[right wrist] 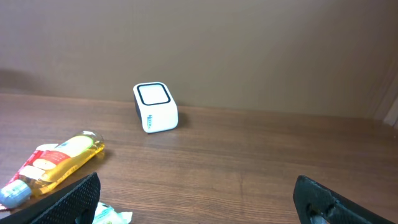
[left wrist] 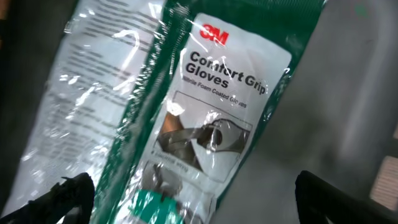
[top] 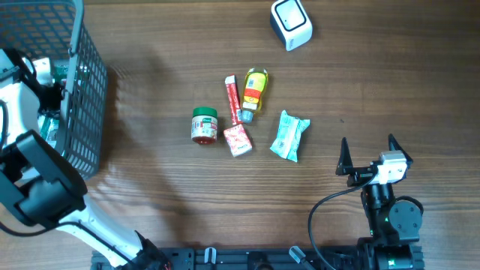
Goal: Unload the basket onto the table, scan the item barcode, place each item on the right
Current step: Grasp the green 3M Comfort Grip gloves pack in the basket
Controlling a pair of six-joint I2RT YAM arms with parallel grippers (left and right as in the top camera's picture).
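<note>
Left end effector (left wrist: 198, 198) spread wide over glove packet (left wrist: 217, 112) — right end effector (top: 367, 152) wide, holding nothing.

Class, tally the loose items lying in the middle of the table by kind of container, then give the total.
Jars: 1, the green-lidded jar
Bottles: 1, the yellow bottle
Packets: 3, the long red packet, the small red packet and the pale green packet
Total: 5
</note>
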